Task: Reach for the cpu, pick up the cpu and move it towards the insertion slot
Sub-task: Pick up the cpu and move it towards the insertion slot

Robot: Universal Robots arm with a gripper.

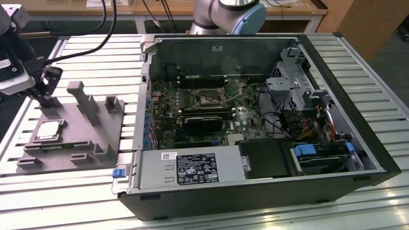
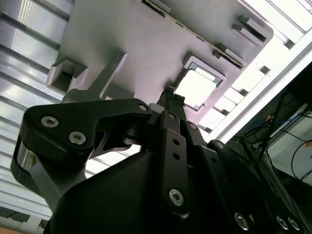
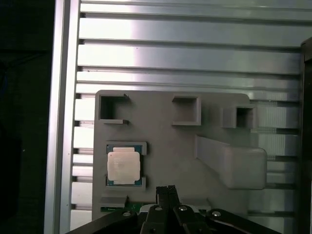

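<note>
The thin black fingers [image 3: 162, 195] are pressed together and hold nothing. They hang over the grey plastic fixture [image 3: 170, 136], near the cpu [image 3: 124, 166]. The cpu is a flat square with a shiny silver top and lies in a pocket of the fixture. The fixture rests on the ribbed metal desk [image 1: 64, 191]. The insertion slot [image 1: 208, 99] is well apart, inside the open black computer case [image 1: 255, 196].

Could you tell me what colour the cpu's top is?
The cpu is pale silver; first wrist view.
</note>
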